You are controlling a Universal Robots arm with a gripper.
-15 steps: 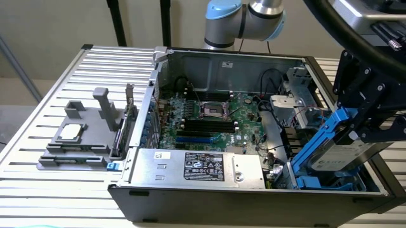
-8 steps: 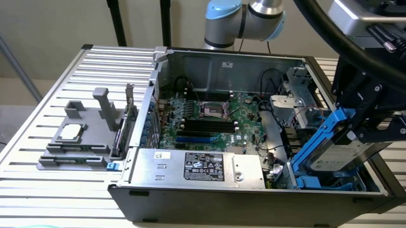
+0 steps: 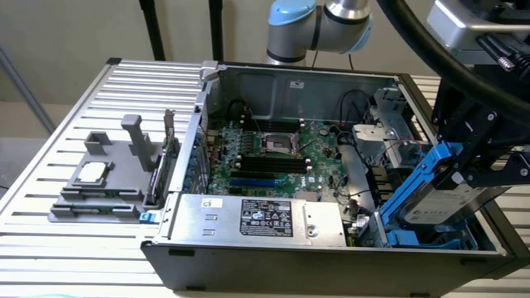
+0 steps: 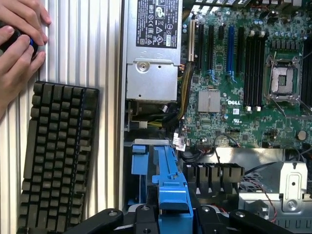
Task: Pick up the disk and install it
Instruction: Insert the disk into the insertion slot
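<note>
The disk (image 3: 445, 200), silver-grey with a white label and bright blue carrier rails, hangs tilted at the exterior view's right. It is partly down in the drive bay at the front corner of the open computer case (image 3: 331, 261). My gripper (image 3: 490, 169) is shut on its upper end. In the wrist view the blue rail (image 4: 170, 187) runs between the black fingers (image 4: 141, 217), with a blue bay frame (image 4: 141, 168) beneath it.
A silver power supply (image 3: 257, 217) and the green motherboard (image 3: 277, 155) lie inside the case beside the bay. A grey fixture with a small chip (image 3: 93, 174) sits on the slatted table. In the wrist view a black keyboard (image 4: 56, 156) and a person's hands (image 4: 19, 44) are near the case.
</note>
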